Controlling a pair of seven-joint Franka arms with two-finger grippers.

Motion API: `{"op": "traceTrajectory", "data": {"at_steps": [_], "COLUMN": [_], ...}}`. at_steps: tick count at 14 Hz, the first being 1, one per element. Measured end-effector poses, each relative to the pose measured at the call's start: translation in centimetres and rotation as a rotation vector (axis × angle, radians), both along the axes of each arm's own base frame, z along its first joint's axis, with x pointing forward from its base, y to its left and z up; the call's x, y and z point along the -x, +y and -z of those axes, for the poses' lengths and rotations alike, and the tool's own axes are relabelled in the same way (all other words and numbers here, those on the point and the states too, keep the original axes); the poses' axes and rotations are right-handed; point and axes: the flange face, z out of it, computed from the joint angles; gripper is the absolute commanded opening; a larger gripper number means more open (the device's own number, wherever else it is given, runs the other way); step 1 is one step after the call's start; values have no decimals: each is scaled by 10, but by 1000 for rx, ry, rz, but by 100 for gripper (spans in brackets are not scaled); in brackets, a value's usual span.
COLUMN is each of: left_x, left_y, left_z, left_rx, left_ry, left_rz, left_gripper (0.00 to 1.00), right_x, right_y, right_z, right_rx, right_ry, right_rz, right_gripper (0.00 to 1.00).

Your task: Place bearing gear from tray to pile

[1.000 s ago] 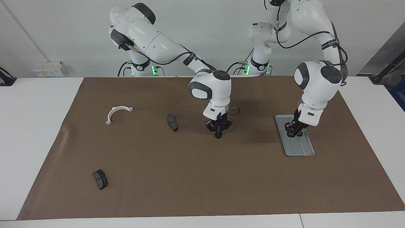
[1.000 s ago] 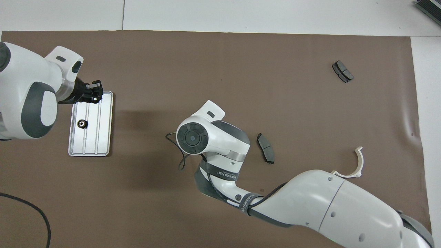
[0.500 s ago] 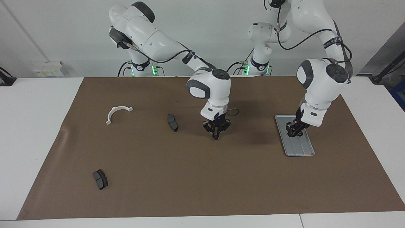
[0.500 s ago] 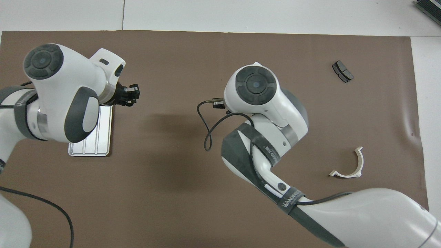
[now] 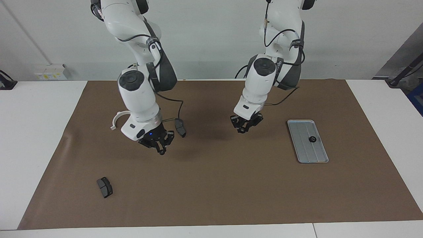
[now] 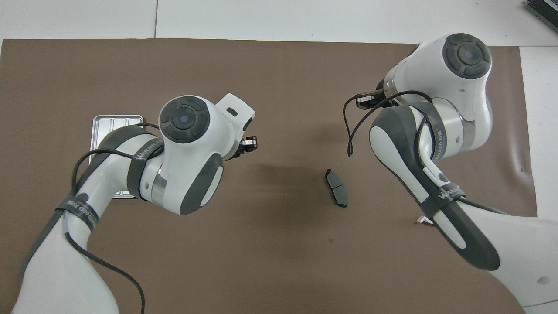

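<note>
Both arms have swung away from the tray [image 5: 317, 154]; left hand [image 5: 243, 129] grip unclear, right hand [image 5: 161, 147] partly closed, likely holding something.

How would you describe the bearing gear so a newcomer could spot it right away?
Find the silver ridged tray on the brown mat, toward the left arm's end. The bearing gear sits on it: a small dark round part, the tray's only item.

A small dark round bearing gear [image 5: 312, 139] sits on the flat silver-grey ridged tray [image 5: 317, 157], about midway along its length. The pile lies apart toward the right arm's end: a white half-ring bracket [image 5: 115, 119], partly hidden, and two dark brake pads [image 5: 180, 128] [image 5: 104, 187], seemingly flat.
</note>
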Motion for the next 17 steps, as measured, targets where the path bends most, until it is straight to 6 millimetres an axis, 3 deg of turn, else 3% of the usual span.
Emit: {"op": "traceTrajectory", "data": {"at_steps": [3, 6, 8, 10, 11, 13, 14, 15, 17], "left_x": [7, 16, 31, 37, 36, 35, 35, 34, 26], "left_y": [-23, -28, -38, -42, -41, -40, -40, -39, -30], "left_z": [42, 65, 78, 81, 81, 78, 77, 76, 72], "left_rx": [-15, -8, -7, -9, -9, -6, -4, -4, -3], "left_ry": [8, -10, -14, -12, -14, -20, -22, -23, -32], "left_rz": [17, 31, 56, 67, 66, 64, 62, 60, 41], "left_gripper": [0, 13, 37, 88, 98, 100, 100, 100, 100], "right_x": [-16, -26, -30, -32, -32, -33, -33, -34, -34], "right_y": [-8, -14, -20, -23, -25, -33, -37, -40, -40], "right_z": [41, 86, 96, 97, 101, 108, 112, 115, 118], "right_rx": [-8, -2, 4, 4, 5, 15, 20, 24, 24], "right_ry": [-33, -45, -55, -68, -64, -56, -52, -51, -53], "right_rz": [5, -42, -49, -44, -43, -38, -38, -39, -39], "right_gripper": [0, 0, 0, 0, 0, 0, 35, 99, 100]}}
